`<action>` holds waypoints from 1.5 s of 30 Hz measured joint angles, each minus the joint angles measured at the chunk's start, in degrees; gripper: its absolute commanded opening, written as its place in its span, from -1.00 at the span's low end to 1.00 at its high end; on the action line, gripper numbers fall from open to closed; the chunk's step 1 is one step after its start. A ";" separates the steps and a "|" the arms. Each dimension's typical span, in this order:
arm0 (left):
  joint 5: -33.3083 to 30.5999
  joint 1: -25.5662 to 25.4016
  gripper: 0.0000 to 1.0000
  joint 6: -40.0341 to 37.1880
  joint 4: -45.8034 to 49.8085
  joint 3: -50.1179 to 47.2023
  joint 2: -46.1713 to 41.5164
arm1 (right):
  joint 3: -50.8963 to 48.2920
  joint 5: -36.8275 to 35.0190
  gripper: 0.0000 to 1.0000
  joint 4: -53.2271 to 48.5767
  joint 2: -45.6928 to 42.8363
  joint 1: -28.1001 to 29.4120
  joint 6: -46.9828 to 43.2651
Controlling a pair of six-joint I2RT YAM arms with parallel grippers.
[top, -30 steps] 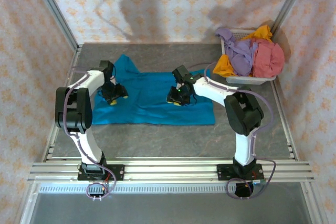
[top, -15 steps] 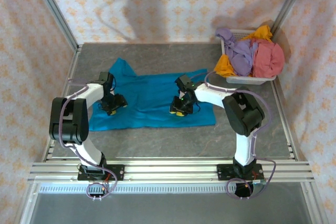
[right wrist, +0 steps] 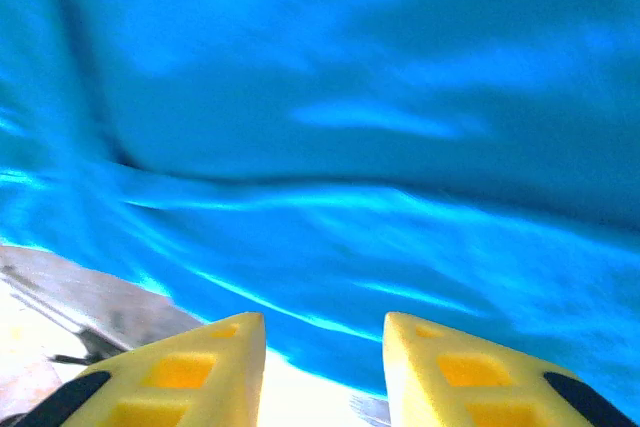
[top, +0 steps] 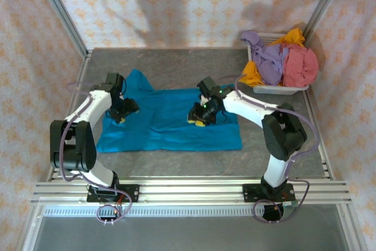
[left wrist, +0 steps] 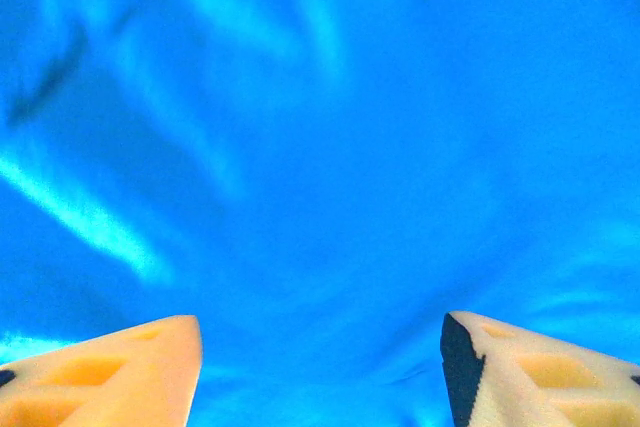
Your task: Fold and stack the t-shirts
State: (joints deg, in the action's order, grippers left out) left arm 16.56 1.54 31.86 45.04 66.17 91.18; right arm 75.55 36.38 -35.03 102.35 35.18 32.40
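On the middle of the grey worktop (top: 194, 163), the teal-blue t-shirt (top: 164, 127) lies spread out nearly flat, long side running left to right, with one sleeve (top: 138, 80) poking out at its far left corner. The left jaws sit low over the left part of the cloth. In the left wrist view their fingers (left wrist: 120, 377) stand wide apart with nothing pinched between them. The right jaws hover above the shirt's right half, near its middle. In the right wrist view those fingers (right wrist: 200, 377) are parted only a little, and no cloth is seen between them.

The shirt looks light, thin and thoroughly limp. Soft ripples run across it in both wrist views, so it will likely sag and drape from any held point rather than keep a shape. It should not be fragile, but it may slide on the smooth worktop and bunch if dragged.

A single pinch in the middle would probably only raise a tent of fabric. Better holds would be two matching points on one edge or at its corners, one for each arm, so the fold comes over evenly.

At the far right, the lavender tee (top: 269, 63), orange-yellow tee (top: 249, 74) and dusty red tee (top: 301, 66) are heaped in the white basket (top: 276, 89), well apart from the blue one.
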 measured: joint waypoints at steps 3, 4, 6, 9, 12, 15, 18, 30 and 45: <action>-1.31 0.00 0.31 -1.95 1.46 12.50 6.56 | 5.99 -0.68 -0.27 -1.11 0.00 -1.66 -1.55; -1.90 0.00 0.31 -2.45 1.57 16.31 9.35 | 7.37 -0.92 -0.27 -1.68 0.02 -2.29 -2.08; -2.62 0.00 0.31 -3.54 1.99 22.82 15.06 | 9.11 -1.22 -0.27 -2.64 0.24 -3.32 -2.82; -3.56 0.00 0.31 -4.59 2.12 30.60 23.52 | 10.49 -1.51 -0.27 -3.80 1.42 -4.63 -3.80; -3.74 0.00 0.31 -4.92 2.21 36.39 30.36 | 10.93 -1.44 -0.28 -4.74 3.56 -5.70 -4.22; -3.74 0.00 0.31 -4.90 2.36 41.72 35.26 | 12.35 -1.20 -0.27 -6.03 6.32 -6.88 -4.74; -3.80 0.00 0.31 -4.90 2.56 46.86 38.62 | 13.86 -1.09 -0.27 -7.02 8.26 -8.13 -5.53; -5.57 0.07 0.21 -4.98 9.16 68.85 54.90 | 15.56 -0.35 -0.27 -9.84 8.63 -13.20 -7.67; -5.20 -0.33 -0.27 -4.94 10.01 70.84 57.33 | 17.53 -0.66 -0.27 -12.35 8.66 -17.62 -9.81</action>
State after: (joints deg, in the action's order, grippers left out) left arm 11.35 1.21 26.92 55.05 137.01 148.51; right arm 93.08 35.73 -47.37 111.00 17.56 22.59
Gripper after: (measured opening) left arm 0.391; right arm 0.362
